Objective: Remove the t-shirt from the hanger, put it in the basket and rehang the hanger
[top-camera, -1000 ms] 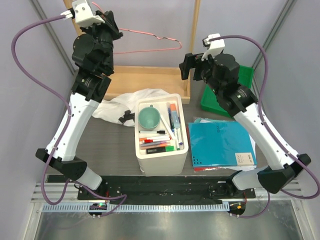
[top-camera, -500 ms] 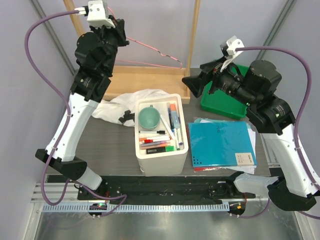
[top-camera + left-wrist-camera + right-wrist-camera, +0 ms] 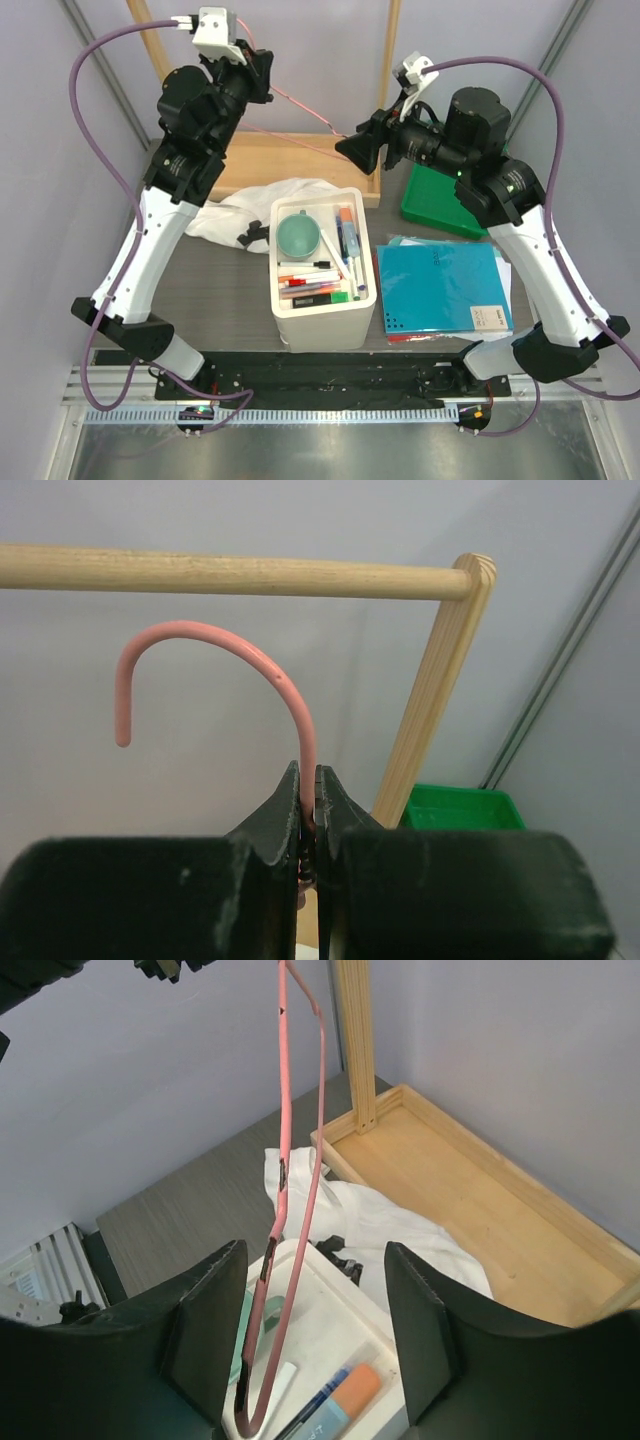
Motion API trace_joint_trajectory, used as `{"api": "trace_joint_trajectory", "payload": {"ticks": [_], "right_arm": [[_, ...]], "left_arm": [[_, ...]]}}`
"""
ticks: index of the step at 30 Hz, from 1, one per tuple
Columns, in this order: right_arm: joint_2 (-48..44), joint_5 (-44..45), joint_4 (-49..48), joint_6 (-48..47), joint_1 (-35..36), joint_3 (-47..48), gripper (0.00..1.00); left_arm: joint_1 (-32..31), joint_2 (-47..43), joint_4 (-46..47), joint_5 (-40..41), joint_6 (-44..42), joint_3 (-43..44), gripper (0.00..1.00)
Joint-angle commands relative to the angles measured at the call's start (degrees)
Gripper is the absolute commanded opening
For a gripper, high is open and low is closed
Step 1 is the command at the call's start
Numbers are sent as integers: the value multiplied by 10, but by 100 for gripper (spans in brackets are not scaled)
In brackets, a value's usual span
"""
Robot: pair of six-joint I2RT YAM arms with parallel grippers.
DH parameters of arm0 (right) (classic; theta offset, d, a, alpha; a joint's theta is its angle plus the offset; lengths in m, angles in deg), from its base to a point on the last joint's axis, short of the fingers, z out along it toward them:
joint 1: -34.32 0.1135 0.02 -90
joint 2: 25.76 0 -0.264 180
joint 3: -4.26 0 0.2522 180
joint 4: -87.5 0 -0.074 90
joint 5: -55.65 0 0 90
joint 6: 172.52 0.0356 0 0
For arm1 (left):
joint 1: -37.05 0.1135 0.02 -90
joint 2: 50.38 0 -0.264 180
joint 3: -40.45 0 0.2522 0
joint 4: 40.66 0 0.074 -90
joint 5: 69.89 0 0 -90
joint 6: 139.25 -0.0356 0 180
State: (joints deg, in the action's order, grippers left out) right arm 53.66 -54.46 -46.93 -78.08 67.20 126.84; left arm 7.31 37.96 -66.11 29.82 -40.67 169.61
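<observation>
Already off, the t-shirt point(image 3: 235, 215) lies crumpled on the desk point(image 3: 230, 290) toward its far left edge, just beside the white box point(image 3: 300, 322). The hanger point(image 3: 284, 1140) hangs aloft, neck clamped in your left pincer point(image 3: 310, 800). Your right pincer point(image 3: 315, 1250) stands open around its far end. Close crookedly and the thin wire may twist or slip. Compared with a second ago, your right arm is in at the wire and the hanger sits a little lower.
</observation>
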Motion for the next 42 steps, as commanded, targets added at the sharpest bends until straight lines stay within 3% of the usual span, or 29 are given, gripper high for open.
{"api": "trace_joint_trajectory", "payload": {"ticks": [1, 3, 13, 17, 19, 21, 22, 27, 32, 36, 42], "right_arm": [[-7, 33, -8, -5, 12, 7, 58], [-3, 49, -2, -6, 18, 6, 49], [-1, 137, 5, -26, 65, -26, 41], [-3, 191, 4, -20, 76, -24, 1], [-14, 224, -7, -7, 84, -35, 1], [-34, 265, -34, 6, 89, -54, 1], [-44, 273, -46, 12, 90, -81, 1], [-100, 319, -90, 43, 90, -127, 1], [-108, 351, -83, 49, 90, -133, 1], [-114, 390, -79, 51, 90, -149, 1], [-96, 462, -88, 71, 90, -136, 1]], "left_arm": [[-10, -12, -5, -15, -19, 18, 0], [-11, -12, -5, -15, -19, 18, 0], [-32, -13, 7, -1, -42, 14, 0], [-33, -18, 8, 0, -44, 3, 0], [-33, -31, 15, 7, -39, -11, 4], [-34, -46, 43, 15, -30, -46, 23], [-33, -65, 55, 26, -15, -60, 41], [-33, -108, 95, 29, 39, -110, 67], [-33, -162, 97, 11, 89, -149, 76], [-33, -232, 81, 19, 123, -210, 78], [-33, -396, 49, 44, 186, -386, 80]]}}
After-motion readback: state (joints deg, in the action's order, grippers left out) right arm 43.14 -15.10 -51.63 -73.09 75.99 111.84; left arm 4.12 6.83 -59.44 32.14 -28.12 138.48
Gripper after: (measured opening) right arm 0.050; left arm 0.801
